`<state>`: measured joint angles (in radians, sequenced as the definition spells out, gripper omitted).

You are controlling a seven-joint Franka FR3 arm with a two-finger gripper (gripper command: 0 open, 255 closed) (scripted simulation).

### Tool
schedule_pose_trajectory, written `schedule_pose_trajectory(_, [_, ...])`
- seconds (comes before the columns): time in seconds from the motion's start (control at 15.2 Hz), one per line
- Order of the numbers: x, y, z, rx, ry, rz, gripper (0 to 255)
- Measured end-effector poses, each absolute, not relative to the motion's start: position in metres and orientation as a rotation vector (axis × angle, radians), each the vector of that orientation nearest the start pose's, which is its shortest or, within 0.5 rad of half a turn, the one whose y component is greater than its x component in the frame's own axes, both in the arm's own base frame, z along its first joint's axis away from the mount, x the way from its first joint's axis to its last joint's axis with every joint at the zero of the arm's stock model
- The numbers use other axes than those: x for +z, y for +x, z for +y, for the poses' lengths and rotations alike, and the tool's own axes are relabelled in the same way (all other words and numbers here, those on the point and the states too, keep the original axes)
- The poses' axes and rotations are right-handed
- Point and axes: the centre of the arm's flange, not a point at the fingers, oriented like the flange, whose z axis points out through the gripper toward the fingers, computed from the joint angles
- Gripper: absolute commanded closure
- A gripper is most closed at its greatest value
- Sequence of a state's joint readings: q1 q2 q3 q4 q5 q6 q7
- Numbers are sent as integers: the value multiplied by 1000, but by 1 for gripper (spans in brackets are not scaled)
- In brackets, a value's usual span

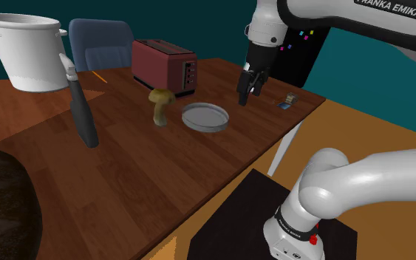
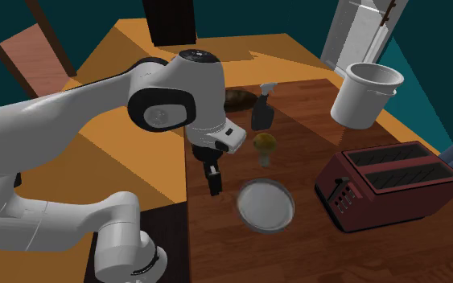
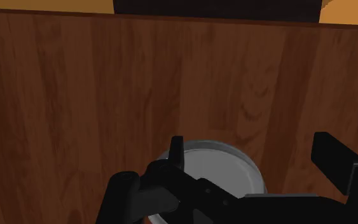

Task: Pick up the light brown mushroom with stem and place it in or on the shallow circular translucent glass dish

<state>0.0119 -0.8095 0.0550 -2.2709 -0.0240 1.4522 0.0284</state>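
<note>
Wood table [image 1: 125, 173]: one mushroom [image 1: 160, 104] upright beside one round dish [image 1: 205, 117], one toaster [image 1: 165, 65], one white pot [image 1: 26, 53]; gripper [image 1: 247, 94] fingers apart.

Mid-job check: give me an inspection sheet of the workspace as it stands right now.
Surface: brown wooden table, no spills seen.
Job's things: light brown mushroom upright on the table, apart from the dish; shallow round dish empty.
Clutter: red toaster, white pot, spray bottle, small dark item near the table's edge.
Grippers: black gripper open, holding nothing, above the table beside the dish, on the side away from the mushroom.
Cables: nothing seen.
Surroundings: blue chair behind the table, orange floor, teal walls.
</note>
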Motion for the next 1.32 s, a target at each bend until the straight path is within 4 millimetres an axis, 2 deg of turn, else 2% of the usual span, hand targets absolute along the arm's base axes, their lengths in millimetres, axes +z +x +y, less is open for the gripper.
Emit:
schedule_pose_trajectory(0.13, [625,291,28,-1,-3217,-50,0])
schedule_pose_trajectory(0.4, [617,320,59,-107,-3299,-207,0])
schedule_pose_trajectory(0.99, [599,383,157,-414,-3445,-649,0])
schedule_pose_trajectory(1.32, [584,408,214,-603,-3480,-920,0])
